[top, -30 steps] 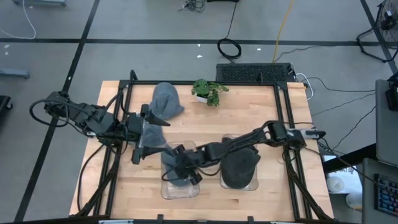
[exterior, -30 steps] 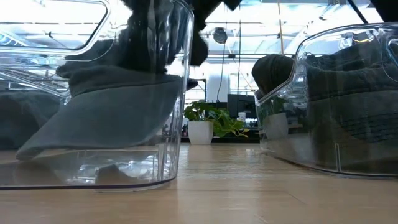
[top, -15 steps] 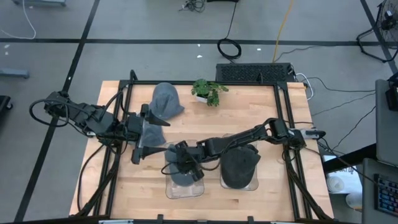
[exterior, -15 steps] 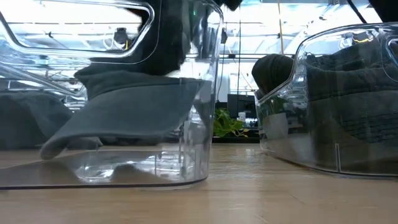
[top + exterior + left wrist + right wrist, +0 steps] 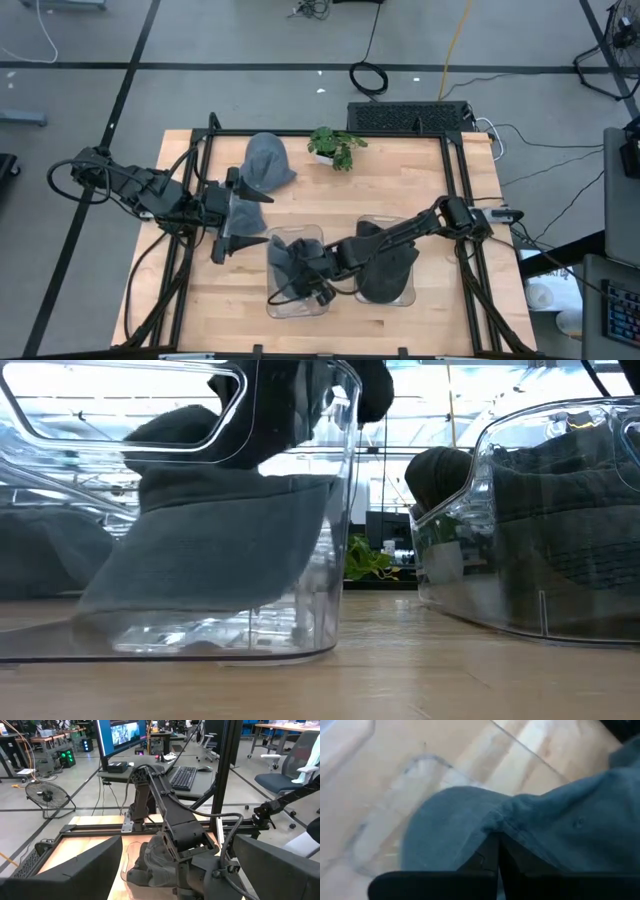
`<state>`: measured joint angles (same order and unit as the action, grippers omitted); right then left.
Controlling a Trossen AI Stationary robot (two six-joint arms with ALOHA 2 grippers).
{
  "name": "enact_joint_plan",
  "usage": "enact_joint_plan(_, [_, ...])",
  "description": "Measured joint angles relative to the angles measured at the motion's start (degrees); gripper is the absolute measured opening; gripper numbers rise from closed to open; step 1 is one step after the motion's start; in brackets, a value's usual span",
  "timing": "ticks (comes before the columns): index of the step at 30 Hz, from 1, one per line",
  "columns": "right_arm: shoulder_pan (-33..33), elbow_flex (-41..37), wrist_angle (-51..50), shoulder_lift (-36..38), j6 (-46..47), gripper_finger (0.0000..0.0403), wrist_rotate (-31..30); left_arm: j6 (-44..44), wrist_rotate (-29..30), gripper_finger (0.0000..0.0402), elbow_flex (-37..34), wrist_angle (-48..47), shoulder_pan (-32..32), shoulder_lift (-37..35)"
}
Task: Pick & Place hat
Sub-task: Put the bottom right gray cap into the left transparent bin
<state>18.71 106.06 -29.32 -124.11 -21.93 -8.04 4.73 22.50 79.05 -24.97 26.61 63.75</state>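
Our right gripper [image 5: 303, 281] is clenched on a grey hat [image 5: 288, 262], its two fingers [image 5: 492, 856] pinched together on the fabric where the brim meets the crown. We see the hat hanging from that grip inside the left clear bin [image 5: 315, 305], brim tilted down; in the low view the hat [image 5: 215, 535] fills most of that bin [image 5: 335, 540], with its lowest edge near the bin floor — whether it touches, we cannot tell. The right arm reaches in from the table's right side, passing over the right bin [image 5: 405, 292].

That right bin holds a darker hat [image 5: 385, 268], seen through the clear wall at table level [image 5: 560, 530].

Our left gripper [image 5: 229, 222] waits high above the table, to the left of the left bin, fingers spread wide and holding nothing. From its wrist we look past the fingers [image 5: 75, 870] at the right arm and the gripped hat [image 5: 155, 865].

Farther back on the wooden table [image 5: 450, 320] lies a third hat [image 5: 266, 160], grey — next to it stands a small potted plant [image 5: 332, 146]. Only the plant is well apart from the bins.
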Motion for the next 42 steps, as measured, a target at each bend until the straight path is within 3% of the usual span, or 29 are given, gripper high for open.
enact_joint_plan(9, [2.04,0.03,4.35,1.89,-4.24,0.0,-10.89,0.0,-0.02,0.0392,0.0,0.0,-0.01,0.0])
enact_joint_plan(23, [2.7,0.0,-5.18,1.84,3.48,0.0,-10.57,0.0,-0.02,0.0392,0.0,0.0,-0.02,0.0])
enact_joint_plan(32, [2.72,-1.19,-5.35,1.88,5.56,0.0,-5.58,0.0,-0.02,0.0392,0.0,-0.02,0.0,0.0])
enact_joint_plan(42, [-3.77,-9.08,3.07,1.99,9.12,0.0,17.36,0.0,-0.01,0.0392,0.0,-0.01,-0.02,0.0])
